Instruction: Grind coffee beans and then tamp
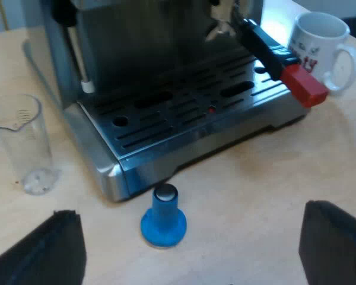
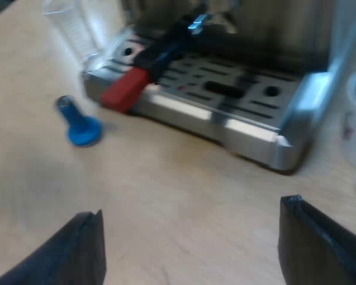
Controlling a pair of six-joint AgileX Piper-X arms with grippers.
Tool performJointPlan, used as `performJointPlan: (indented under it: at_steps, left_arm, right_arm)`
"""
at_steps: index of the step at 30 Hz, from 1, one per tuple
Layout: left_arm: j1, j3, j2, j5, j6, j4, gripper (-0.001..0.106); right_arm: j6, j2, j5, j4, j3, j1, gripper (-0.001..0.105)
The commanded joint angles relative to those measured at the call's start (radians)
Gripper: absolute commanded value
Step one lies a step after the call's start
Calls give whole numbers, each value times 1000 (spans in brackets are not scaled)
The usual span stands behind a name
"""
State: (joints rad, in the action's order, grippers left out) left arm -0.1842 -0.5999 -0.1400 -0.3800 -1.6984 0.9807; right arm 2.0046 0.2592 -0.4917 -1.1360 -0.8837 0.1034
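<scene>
- Left gripper (image 1: 191, 252): fingers spread wide, nothing between them. It hovers over the desk (image 1: 267, 178) facing the machine's front, above the tamper.
- Measuring glass (image 1: 21, 142): upright on the desk beside the espresso machine (image 1: 166, 53), apart from it and apparently empty.
- Tamper (image 1: 164, 217): blue, standing on its broad base just off the drip tray's (image 1: 184, 119) near corner. I judge that upright it is ready for a grasp from above.
- Holder (image 1: 267, 47): locked into the machine's front, its red end (image 1: 304, 86) jutting past the tray's edge, where a gripper can reach it. I judge grinding not yet begun.
- Mug (image 1: 320, 50): on the desk beside the machine's right side.
- Right gripper (image 2: 190, 237): fingers parted, empty, above bare desk facing the tray.
</scene>
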Motion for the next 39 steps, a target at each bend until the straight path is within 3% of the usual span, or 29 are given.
performJointPlan:
  at_steps: [1, 2, 10, 13, 21, 25, 29, 39]
  left_arm:
    - [-17, -6, -17, -19, -2, -24, 78]
    - [-26, -6, -33, -54, -2, -46, 78]
    - [-31, -2, -54, -107, -2, -107, 78]
    - [-31, 42, -62, -172, -2, -180, 78]
    - [-31, 112, -64, -183, -2, -219, 78]
    - [-31, 156, -64, -260, -2, -282, 78]
    - [-31, 178, -64, -267, -2, -293, 78]
    - [-31, 225, -64, -268, -2, -314, 78]
  right_arm:
    - [19, 18, -46, 2, -14, 32, 63]
    - [21, 28, -59, 2, -14, 49, 63]
    - [37, 103, -74, 41, -14, 209, 63]
    - [37, 131, -64, 91, -14, 283, 63]
    - [34, 246, 47, 188, -14, 483, 63]
    - [34, 322, 121, 231, -14, 617, 63]
    - [31, 390, 229, 266, -14, 758, 63]
    - [-151, 523, 440, 337, -14, 976, 63]
